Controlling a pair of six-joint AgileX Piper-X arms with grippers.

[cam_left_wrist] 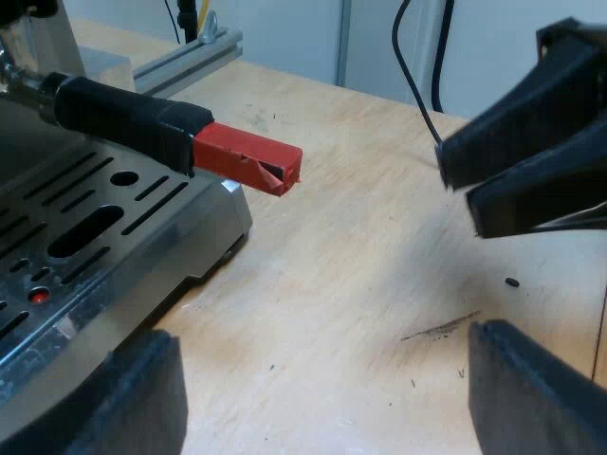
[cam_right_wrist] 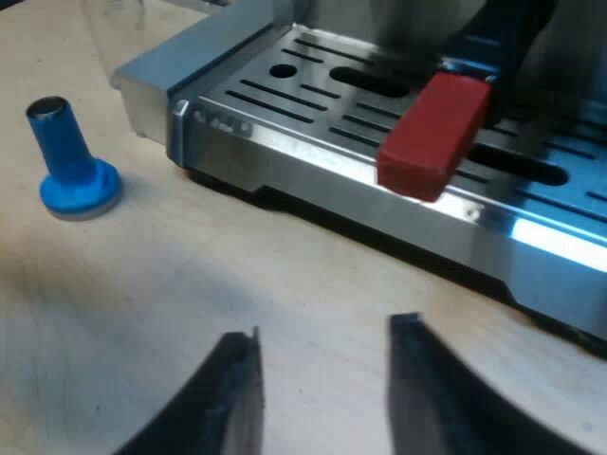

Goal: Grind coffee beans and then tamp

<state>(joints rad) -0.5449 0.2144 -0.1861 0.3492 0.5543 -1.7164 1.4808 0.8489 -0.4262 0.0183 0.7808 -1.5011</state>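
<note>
Evidently early: holder (cam_left_wrist: 128, 118) sat locked in espresso machine (cam_left_wrist: 95, 237), blue tamper (cam_right_wrist: 71, 161) stood untouched; left gripper (cam_left_wrist: 327, 398) and right gripper (cam_right_wrist: 322, 389) gaped empty; tamping not yet done.

You're looking at a pale wooden table (cam_left_wrist: 360, 275), the grain showing under soft, even light. There's a dark smear (cam_left_wrist: 441, 328) on the wood and a few black specks (cam_left_wrist: 512, 282) scattered near it. Along one edge of the table you've got a grey metal rail (cam_left_wrist: 185, 59), and beyond it a pale wall (cam_left_wrist: 285, 33) with a grey upright strip (cam_left_wrist: 344, 38).
</note>
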